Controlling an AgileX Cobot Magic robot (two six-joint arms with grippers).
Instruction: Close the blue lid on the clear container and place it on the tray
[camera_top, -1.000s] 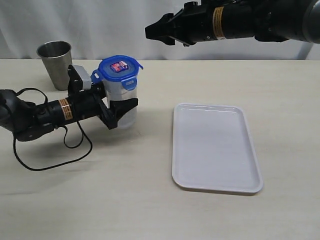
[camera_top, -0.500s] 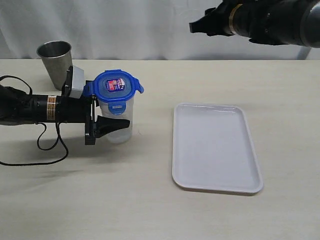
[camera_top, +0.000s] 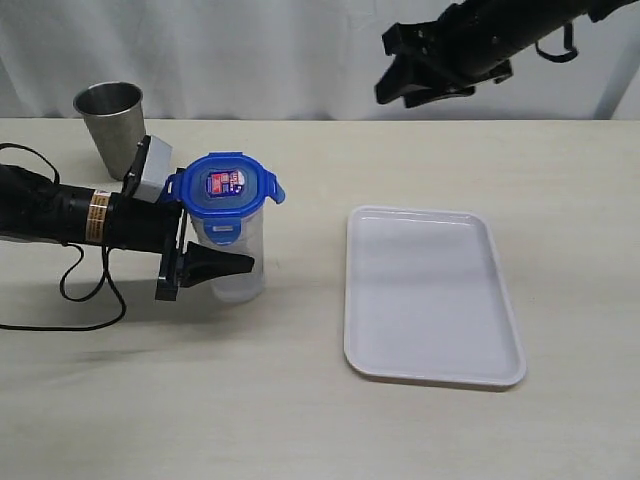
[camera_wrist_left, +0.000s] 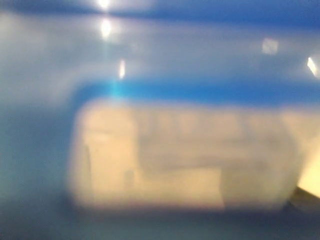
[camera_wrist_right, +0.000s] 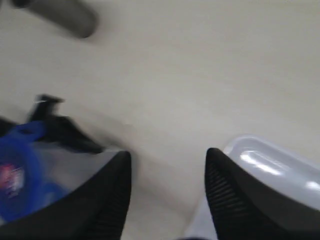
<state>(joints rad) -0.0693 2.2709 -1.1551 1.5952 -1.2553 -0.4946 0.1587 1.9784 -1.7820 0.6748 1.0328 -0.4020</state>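
The blue lid (camera_top: 227, 187) sits on top of the clear container (camera_top: 240, 275), which stands upright on the table left of the tray (camera_top: 436, 378). My left gripper (camera_top: 235, 252) reaches in from the left and is shut on the container's body below the lid. The left wrist view is a close blur of blue lid (camera_wrist_left: 200, 90) and clear container (camera_wrist_left: 175, 155). My right gripper (camera_top: 388, 68) hangs high at the back right, open, with nothing between its fingers. Its wrist view shows my right gripper (camera_wrist_right: 167, 160) above the table, the lid (camera_wrist_right: 17, 160) and the tray's corner (camera_wrist_right: 270, 160).
A grey steel cup (camera_top: 110, 125) stands at the back left, just behind my left arm. The left arm's black cable (camera_top: 85, 290) loops on the table beside it. A white curtain closes off the back.
My left gripper has straightened and shifted the lidded container slightly left and toward the table's front. My right arm has drawn back to the right.
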